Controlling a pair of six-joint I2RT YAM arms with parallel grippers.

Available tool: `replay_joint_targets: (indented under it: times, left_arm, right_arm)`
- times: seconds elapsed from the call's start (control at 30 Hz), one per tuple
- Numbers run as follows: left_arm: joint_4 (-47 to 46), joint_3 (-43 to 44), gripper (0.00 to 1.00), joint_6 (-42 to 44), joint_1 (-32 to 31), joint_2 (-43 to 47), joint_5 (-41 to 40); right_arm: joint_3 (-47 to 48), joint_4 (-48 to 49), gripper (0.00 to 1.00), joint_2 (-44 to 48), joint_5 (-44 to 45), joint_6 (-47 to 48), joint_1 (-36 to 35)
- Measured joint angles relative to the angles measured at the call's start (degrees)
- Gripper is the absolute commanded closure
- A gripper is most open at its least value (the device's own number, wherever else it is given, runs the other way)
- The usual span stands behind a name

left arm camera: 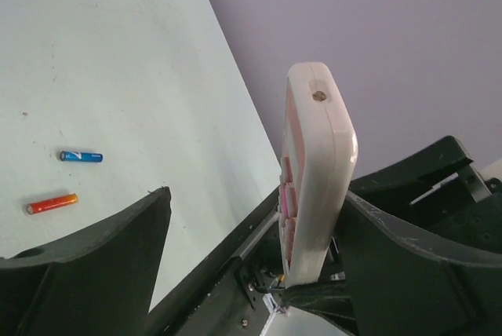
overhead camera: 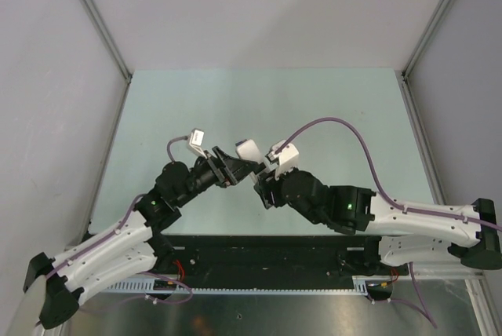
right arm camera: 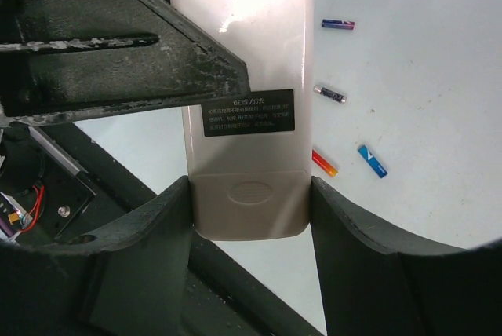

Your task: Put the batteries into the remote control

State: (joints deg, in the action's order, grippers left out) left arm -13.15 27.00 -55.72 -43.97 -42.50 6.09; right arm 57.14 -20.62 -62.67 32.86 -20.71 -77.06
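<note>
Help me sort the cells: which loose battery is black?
The black battery, second from top in the right wrist view; the others: purple battery, orange-red battery, blue battery.

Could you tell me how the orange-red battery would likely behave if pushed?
Lying on its side on the smooth table, the orange-red battery is a slim cylinder, so it would probably roll. It looks rigid and tiny, likely light.
</note>
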Motion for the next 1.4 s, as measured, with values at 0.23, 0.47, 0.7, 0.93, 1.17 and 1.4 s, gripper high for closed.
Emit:
replay_joint_targets:
  times: [0.23,0.47,0.7,0.93,1.17,1.4]
  left_arm:
    - [-0.02,0.24,0.28,-2.25,-2.38,-2.64,-3.67]
    - [0.04,1.51,0.33,-2.75,-3.52,-4.98,-4.46]
    - [-1.05,1.62,0.59,-2.78,-3.69,-5.14,-5.14]
    - [-3.32,1.62,0.63,-2.78,-3.91,-5.31,-5.81]
    - [-4.74,1.62,0.62,-2.8,-3.91,-6.71,-5.92]
    - [-5.97,1.51,0.74,-3.26,-3.91,-6.97,-5.49]
  right_arm:
    - [0.0,-0.68,0.66,-0.55,1.4,-0.02,-0.11]
    - [0.0,-0.94,0.66,-1.4,1.75,-0.2,-0.11]
    - [0.02,-0.46,0.67,-1.62,1.38,-0.2,-0.11]
    - [0.02,-0.22,0.67,-2.01,0.9,-0.33,-0.11]
    - [0.04,-0.11,0.67,-2.38,0.42,-0.87,-0.13]
    - [0.11,-0.09,0.67,-2.38,0.48,-1.66,-0.13]
